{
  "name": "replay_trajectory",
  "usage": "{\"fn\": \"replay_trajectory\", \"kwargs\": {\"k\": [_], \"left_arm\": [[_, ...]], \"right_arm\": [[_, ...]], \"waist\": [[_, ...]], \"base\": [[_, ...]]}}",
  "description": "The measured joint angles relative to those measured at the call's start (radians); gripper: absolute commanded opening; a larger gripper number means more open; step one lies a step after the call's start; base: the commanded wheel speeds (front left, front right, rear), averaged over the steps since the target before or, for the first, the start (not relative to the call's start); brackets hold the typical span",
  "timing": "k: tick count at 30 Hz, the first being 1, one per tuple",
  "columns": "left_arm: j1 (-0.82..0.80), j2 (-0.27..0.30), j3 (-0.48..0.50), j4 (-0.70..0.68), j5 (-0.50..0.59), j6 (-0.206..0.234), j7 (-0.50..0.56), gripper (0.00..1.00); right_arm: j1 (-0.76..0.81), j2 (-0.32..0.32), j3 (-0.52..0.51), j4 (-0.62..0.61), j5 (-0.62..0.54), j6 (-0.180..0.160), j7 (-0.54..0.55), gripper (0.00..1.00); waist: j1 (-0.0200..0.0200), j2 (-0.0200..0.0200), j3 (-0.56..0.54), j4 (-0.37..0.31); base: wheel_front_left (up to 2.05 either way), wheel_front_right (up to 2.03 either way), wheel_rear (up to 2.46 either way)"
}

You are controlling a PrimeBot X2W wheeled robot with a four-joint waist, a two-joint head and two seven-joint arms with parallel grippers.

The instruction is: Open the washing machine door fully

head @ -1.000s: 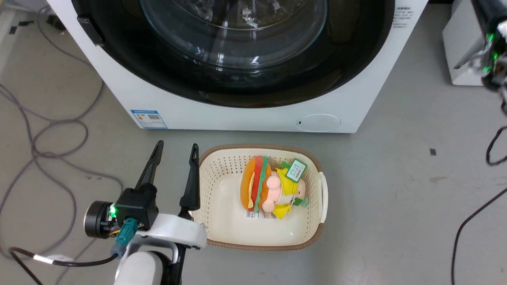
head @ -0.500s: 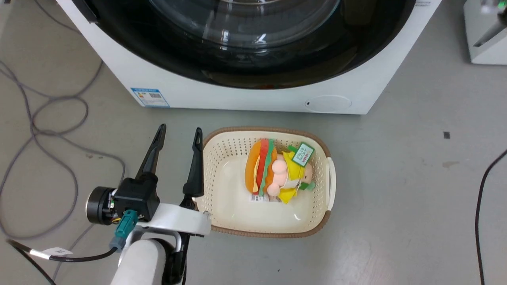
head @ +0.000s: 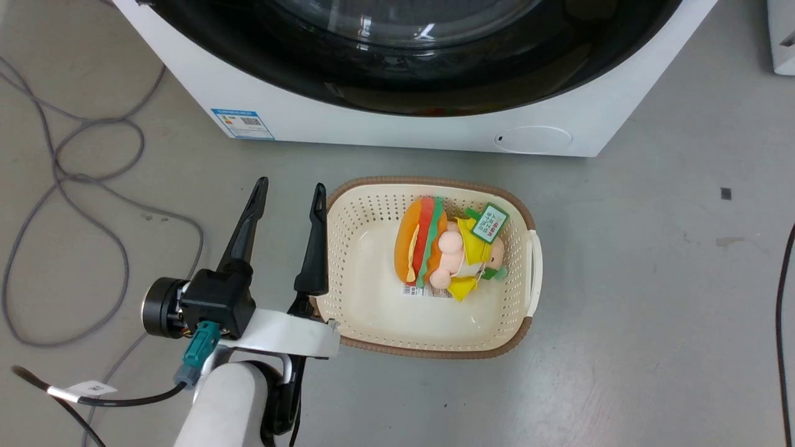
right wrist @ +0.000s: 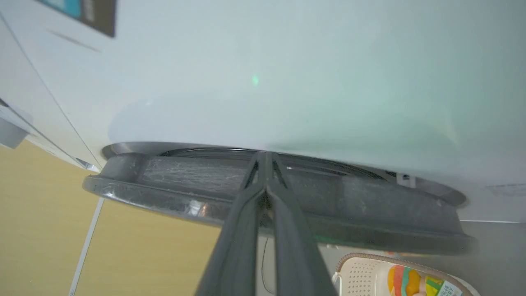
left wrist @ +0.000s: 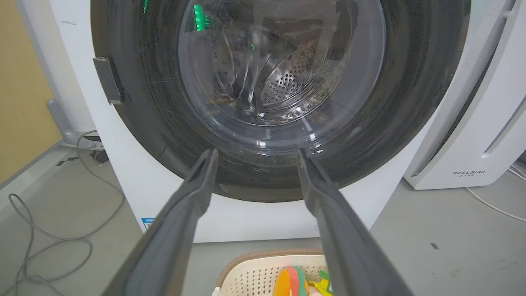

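The washing machine (head: 385, 133) is a white box at the top of the head view. Its door (head: 435, 81), a glossy black disc with a clear glass bowl, covers the drum. My left gripper (head: 289, 189) stands open on the floor side, left of the basket, holding nothing. Its wrist view faces the door (left wrist: 411, 82) head-on, with the open fingers (left wrist: 197, 193) framing the lower glass. The right wrist view shows the door (right wrist: 349, 201) edge-on, its rim standing out from the white front (right wrist: 287, 82). My right gripper (right wrist: 266, 158) is shut, tips at the seam behind that rim.
A cream basket (head: 435, 182) with a plush burger toy (head: 425, 248) sits on the grey floor just before the machine. Grey cables (head: 62, 180) loop at the left and a black cable (head: 779, 310) runs at the right. A white FEELAIR appliance (left wrist: 485, 123) stands right of the machine.
The head camera has shifted, so the machine sits higher in the picture and the right arm has left its upper right corner. My left gripper stays open beside the basket.
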Motion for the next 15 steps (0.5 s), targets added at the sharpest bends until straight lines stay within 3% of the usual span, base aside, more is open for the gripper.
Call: {"fn": "replay_trajectory", "kwargs": {"k": [7,15], "left_arm": [[-0.017,-0.003,0.000,0.004,-0.003,-0.001,-0.008,1.00],[-0.017,-0.007,0.002,0.008,-0.003,-0.004,-0.008,1.00]], "right_arm": [[-0.037,0.015,0.060,0.028,0.046,0.000,0.095,0.00],[-0.022,0.015,0.068,0.001,0.033,0.000,0.127,0.00]], "waist": [[0.0000,0.0000,0.010,0.002],[-0.0001,0.0000,0.008,-0.004]], "base": [[0.00,0.00,0.00],[0.00,0.00,0.00]]}}
